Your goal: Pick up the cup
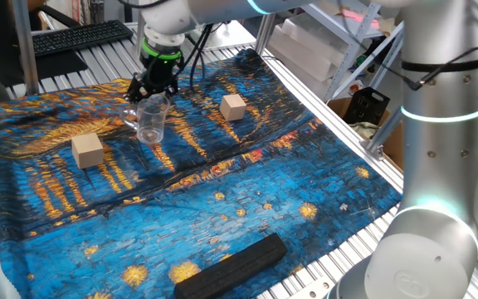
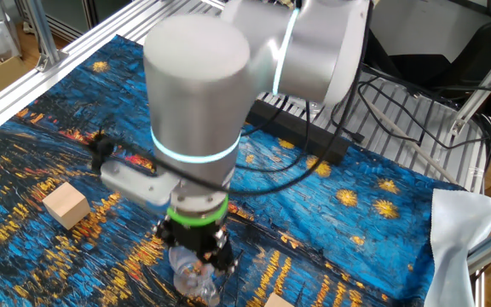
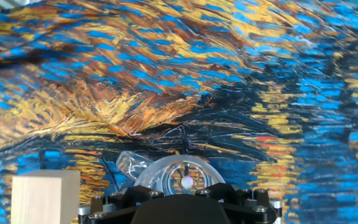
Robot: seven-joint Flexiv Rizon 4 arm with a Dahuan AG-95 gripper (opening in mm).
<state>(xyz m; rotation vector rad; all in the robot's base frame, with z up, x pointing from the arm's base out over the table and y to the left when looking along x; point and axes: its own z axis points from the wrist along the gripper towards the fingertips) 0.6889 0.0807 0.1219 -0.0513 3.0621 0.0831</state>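
The clear cup (image 1: 151, 121) with a small side handle stands upright right under my gripper (image 1: 155, 93), towards the far side of the blue and yellow painted cloth. The black fingers straddle its rim but do not grip it. In the other fixed view the cup (image 2: 196, 276) stands just below the gripper (image 2: 196, 249) near the bottom edge. In the hand view I look straight down into the cup (image 3: 178, 177), which sits centred against the black gripper body. I cannot tell whether its base still touches the cloth.
Two tan wooden cubes lie on the cloth: one (image 1: 87, 150) left of the cup, one (image 1: 233, 106) to its right. A cube (image 3: 45, 198) shows at the hand view's lower left. A black bar (image 1: 232, 267) lies at the cloth's near edge.
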